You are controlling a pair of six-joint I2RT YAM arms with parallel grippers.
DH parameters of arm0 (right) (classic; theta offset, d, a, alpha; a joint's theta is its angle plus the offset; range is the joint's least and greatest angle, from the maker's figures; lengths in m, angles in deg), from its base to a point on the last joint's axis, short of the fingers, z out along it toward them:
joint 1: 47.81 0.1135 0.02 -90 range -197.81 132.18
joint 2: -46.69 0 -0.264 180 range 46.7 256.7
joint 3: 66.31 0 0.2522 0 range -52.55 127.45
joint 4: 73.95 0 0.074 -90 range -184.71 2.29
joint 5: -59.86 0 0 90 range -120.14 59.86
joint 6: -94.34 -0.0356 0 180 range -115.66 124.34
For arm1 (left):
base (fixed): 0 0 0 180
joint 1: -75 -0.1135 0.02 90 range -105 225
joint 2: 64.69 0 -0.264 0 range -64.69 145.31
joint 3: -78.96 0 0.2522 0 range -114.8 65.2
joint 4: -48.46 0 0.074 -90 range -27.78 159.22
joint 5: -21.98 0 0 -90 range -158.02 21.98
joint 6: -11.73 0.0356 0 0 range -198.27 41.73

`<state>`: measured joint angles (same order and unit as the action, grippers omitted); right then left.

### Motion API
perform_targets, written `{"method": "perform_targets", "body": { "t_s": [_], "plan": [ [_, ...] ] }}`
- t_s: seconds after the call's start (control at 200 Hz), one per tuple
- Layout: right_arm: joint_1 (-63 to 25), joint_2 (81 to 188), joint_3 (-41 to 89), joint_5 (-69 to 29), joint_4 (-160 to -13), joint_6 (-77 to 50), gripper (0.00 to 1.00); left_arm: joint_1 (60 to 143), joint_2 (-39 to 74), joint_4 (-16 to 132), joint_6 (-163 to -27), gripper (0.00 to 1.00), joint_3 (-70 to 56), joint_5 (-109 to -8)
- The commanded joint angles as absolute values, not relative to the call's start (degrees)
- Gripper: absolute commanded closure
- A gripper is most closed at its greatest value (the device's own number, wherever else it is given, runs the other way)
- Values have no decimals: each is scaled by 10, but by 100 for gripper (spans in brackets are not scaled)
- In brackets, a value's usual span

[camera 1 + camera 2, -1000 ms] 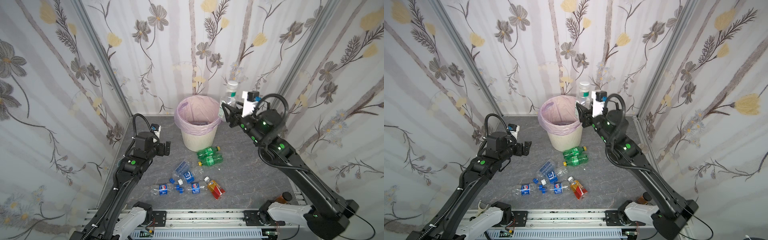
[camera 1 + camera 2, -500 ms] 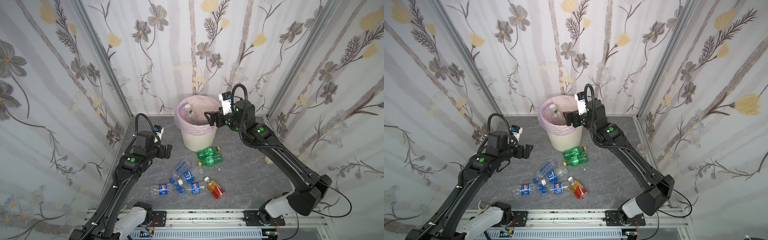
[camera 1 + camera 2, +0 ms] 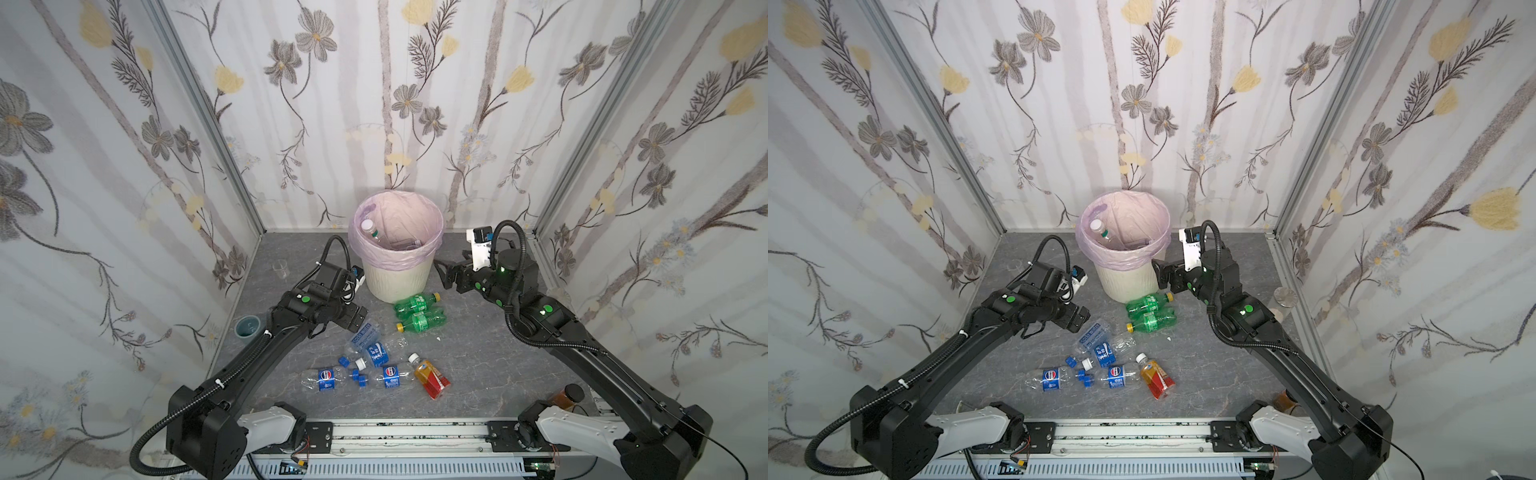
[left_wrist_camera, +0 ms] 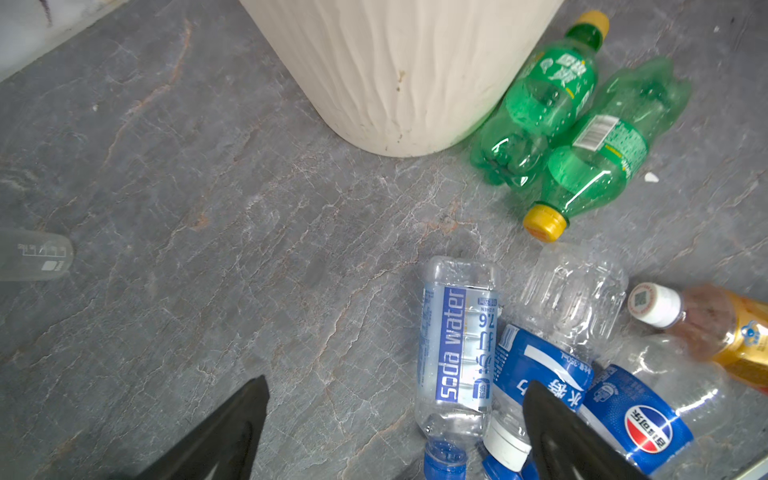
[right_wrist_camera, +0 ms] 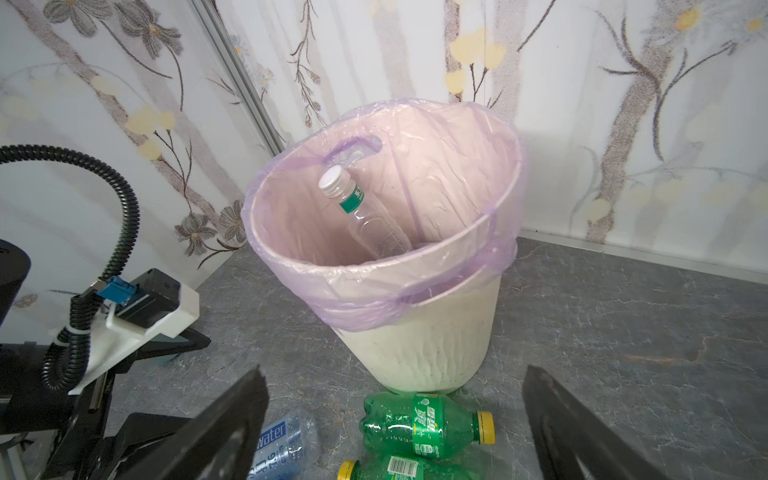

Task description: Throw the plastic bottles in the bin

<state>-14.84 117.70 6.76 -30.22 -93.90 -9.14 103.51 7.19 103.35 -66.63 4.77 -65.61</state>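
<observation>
Diagonally leaning bottle (image 5: 365, 216), cap up, in bin (image 5: 436, 353)

Open surface (image 3: 498, 353) lay either side of the bin (image 3: 399, 278); green bottles (image 3: 415, 302) blocked its front, clear bottles (image 3: 376, 353) crowded the near middle.

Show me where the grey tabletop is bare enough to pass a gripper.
Bare: the stretch right of the two green yellow-capped bottles and the orange-labelled bottle, toward the right wall; also between the small clear cup and the cream ribbed bin. Crowded: front centre, where the clear blue-labelled bottles lie touching.
</observation>
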Motion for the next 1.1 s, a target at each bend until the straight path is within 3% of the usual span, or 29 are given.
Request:
{"method": "perform_targets", "body": {
  "t_s": [0.0,0.31,0.859,1.094],
  "plan": [
    [-158,1148,32,-320,-884,-118,3,1057,97,1044,-647,6,51,-689],
    [-183,1096,-16,-324,-875,-130,1,1108,180,1045,-692,12,50,-732],
    [-188,1084,-38,-323,-866,-136,1,1124,275,1015,-773,22,56,-692],
    [-191,1073,-46,-324,-867,-136,1,1124,300,993,-780,36,71,-689]
  ]
}}
